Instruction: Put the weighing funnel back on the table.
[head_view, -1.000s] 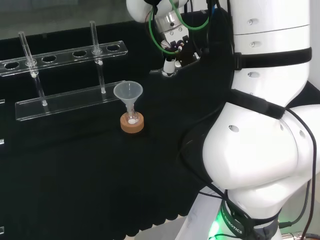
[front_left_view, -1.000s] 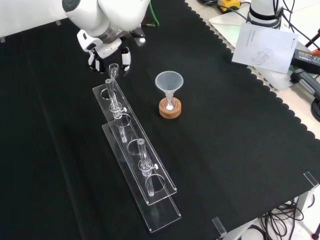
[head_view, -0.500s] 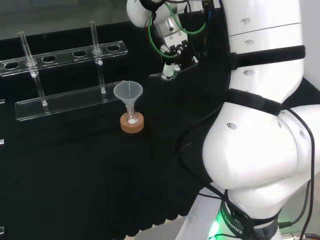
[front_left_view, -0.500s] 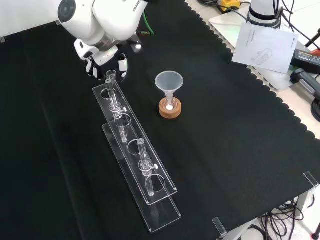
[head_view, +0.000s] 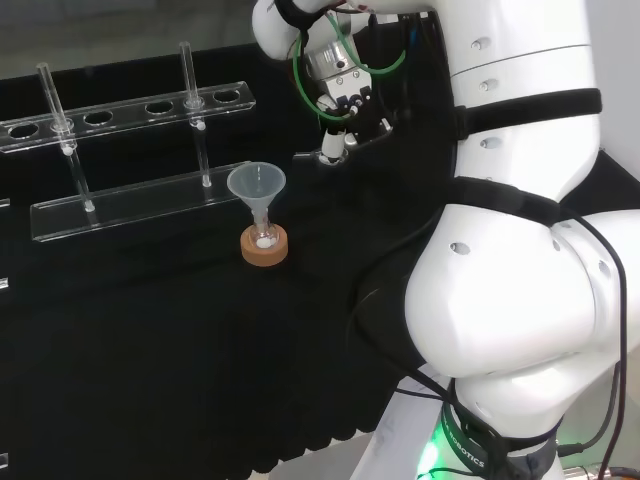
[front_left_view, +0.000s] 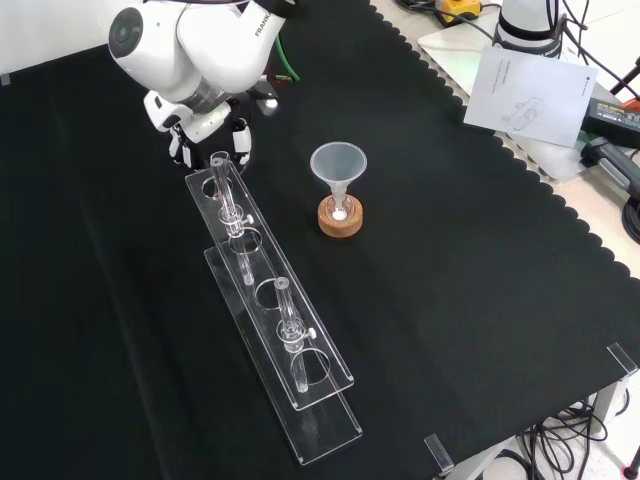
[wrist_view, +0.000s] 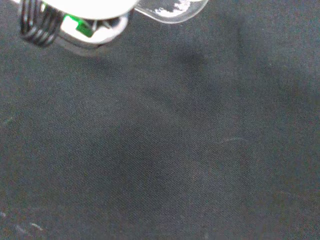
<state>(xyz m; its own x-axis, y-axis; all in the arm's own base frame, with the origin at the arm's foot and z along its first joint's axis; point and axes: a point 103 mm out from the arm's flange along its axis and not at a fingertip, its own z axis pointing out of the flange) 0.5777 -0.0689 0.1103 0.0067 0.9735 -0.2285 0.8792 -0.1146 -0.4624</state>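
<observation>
My hand (head_view: 334, 146) hangs low over the cloth to the right of the funnel in the head view, with its fingers curled. A small clear piece, the weighing funnel (head_view: 305, 156), sticks out to the left of the fingertips. The wrist view has the weighing funnel (wrist_view: 172, 9) as a clear scoop with white specks, right beside the blurred white part of the hand (wrist_view: 85, 7), over bare black cloth. From the front camera, the hand (front_left_view: 240, 142) hovers just past the far end of the tube rack (front_left_view: 270, 300).
The funnel (head_view: 256, 185) stands in a small flask on a cork ring (head_view: 264, 250). A clear rack (head_view: 130, 105) holds upright test tubes (front_left_view: 228, 190). Papers (front_left_view: 530, 90) and devices lie off the cloth at the front view's right.
The hand has shifted left and a little lower in both views, closer to the cloth and the rack's end, with the clear piece still at its fingertips.
</observation>
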